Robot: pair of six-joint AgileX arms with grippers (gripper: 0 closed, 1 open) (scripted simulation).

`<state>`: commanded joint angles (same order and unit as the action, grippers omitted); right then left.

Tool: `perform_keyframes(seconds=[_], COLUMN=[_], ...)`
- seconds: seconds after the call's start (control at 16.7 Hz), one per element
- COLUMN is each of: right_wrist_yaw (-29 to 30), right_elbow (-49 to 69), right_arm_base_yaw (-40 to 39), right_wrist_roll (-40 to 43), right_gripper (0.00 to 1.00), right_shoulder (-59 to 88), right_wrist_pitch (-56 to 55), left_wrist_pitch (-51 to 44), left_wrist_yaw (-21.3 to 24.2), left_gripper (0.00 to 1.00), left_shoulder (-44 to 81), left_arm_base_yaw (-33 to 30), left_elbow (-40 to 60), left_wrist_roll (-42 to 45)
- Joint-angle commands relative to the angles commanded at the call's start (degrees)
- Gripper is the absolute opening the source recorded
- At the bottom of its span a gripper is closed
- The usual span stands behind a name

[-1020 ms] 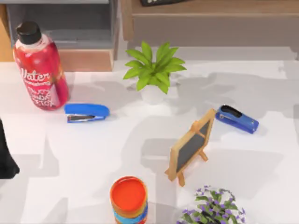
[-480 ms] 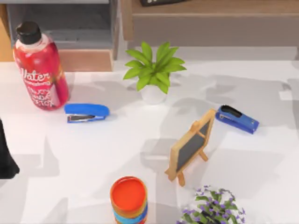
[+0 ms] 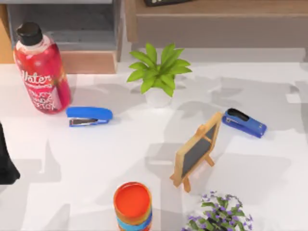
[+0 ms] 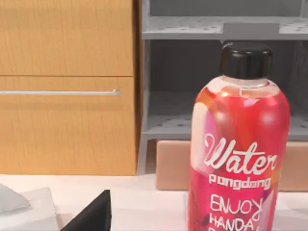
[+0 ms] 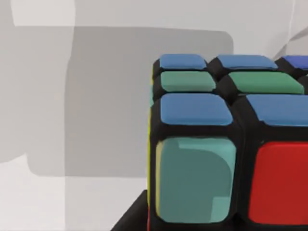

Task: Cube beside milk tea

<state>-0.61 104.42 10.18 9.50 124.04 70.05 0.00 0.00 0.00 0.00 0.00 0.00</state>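
The cube [image 5: 226, 144] looms close in the right wrist view, with blue, green, teal and red stickers on a black frame, over the white table. A black piece of my right gripper [image 5: 131, 217] shows at the cube's lower edge. A round container with an orange top and a blue band [image 3: 133, 206] stands near the table's front edge; I cannot tell whether it is the milk tea. My left arm [image 3: 6, 163] is parked at the table's left edge, and a dark part of it [image 4: 91, 215] faces the red bottle.
A red water bottle [image 3: 42, 70] stands at the back left and a potted plant [image 3: 159, 72] at the back middle. Two blue staplers [image 3: 89, 116] [image 3: 244, 122] lie left and right. A small chalkboard easel [image 3: 196, 150] and a purple flower pot [image 3: 219, 214] stand at the front right.
Grey shadows on the right side of the table have shifted a little. No object on the table has moved, and the left arm is still.
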Motion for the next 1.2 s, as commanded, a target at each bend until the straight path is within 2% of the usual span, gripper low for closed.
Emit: perform_keyframes(seconds=[1.14,1.2], right_wrist_yaw=[0.1,0.1], right_elbow=[-3.1,-3.1], right_arm_base_yaw=[0.3,0.3], right_wrist_roll=[0.2,0.2], right_gripper=[0.0,0.08], right_shoulder=[0.9,0.9], right_wrist_pitch=[-3.6,-3.6], left_wrist_pitch=[0.0,0.0], left_wrist_yaw=[0.0,0.0], left_gripper=[1.0,1.0], left_shoulder=[0.0,0.0], left_arm_base_yaw=[0.0,0.0], left_elbow=[0.0,0.0], left_wrist_roll=[0.0,0.0])
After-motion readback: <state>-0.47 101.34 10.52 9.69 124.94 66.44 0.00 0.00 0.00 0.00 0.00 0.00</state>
